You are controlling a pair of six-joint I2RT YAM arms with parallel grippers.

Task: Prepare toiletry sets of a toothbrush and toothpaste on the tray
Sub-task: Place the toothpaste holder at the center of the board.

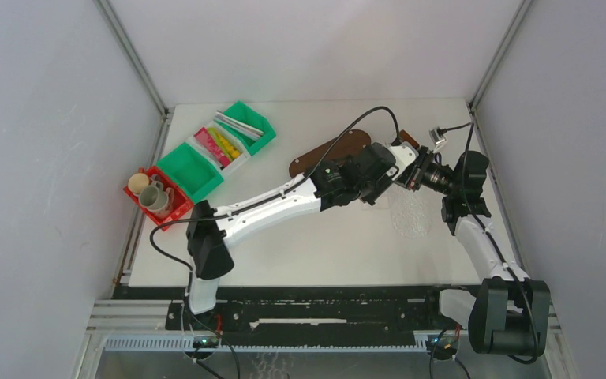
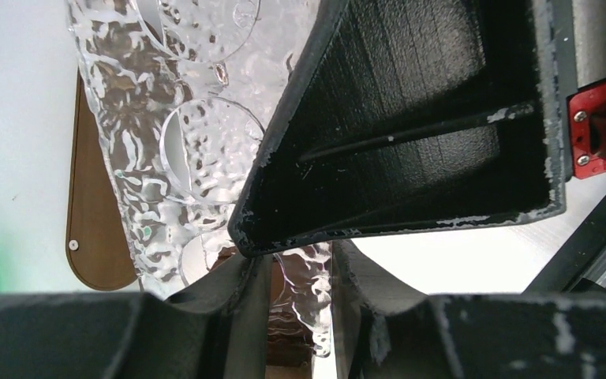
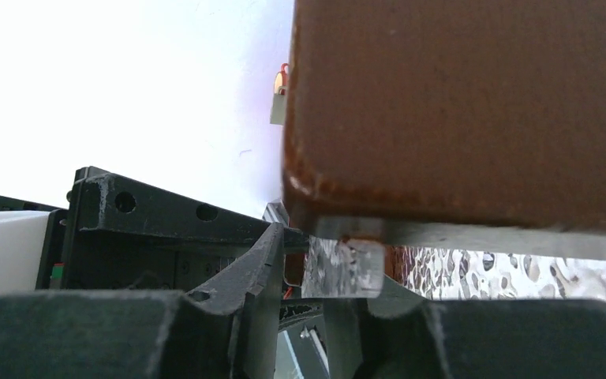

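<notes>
the brown tray [image 1: 327,155] is lying on the white surface [image 1: 323,245], just behind and to the left of the two sets of jaws, partly hidden under the left arm. a clear plastic panel [image 2: 126,158], bumpy and cut with round holes, is reaching out from the jaws toward the front, clear of the tray. the left jaws are standing narrow and gripping one end of this panel, which is filling the gap between them. the right jaws are meeting the left ones nose to nose. an edge of the same panel is sitting between them with a sliver of space on one side, so whether they are pinching it cannot be told. a separate brown piece is looming right above them in the right wrist view.

well apart from both jaws, far to their left, a grey cup [image 1: 155,197] and a beige cup [image 1: 138,183] are standing in a red bin [image 1: 175,208]. red and yellow-green tubes [image 1: 219,146] are lying in a white bin [image 1: 241,158]. toothbrushes [image 1: 241,126] are resting in a green bin [image 1: 262,118], with another green bin [image 1: 193,170] between.
</notes>
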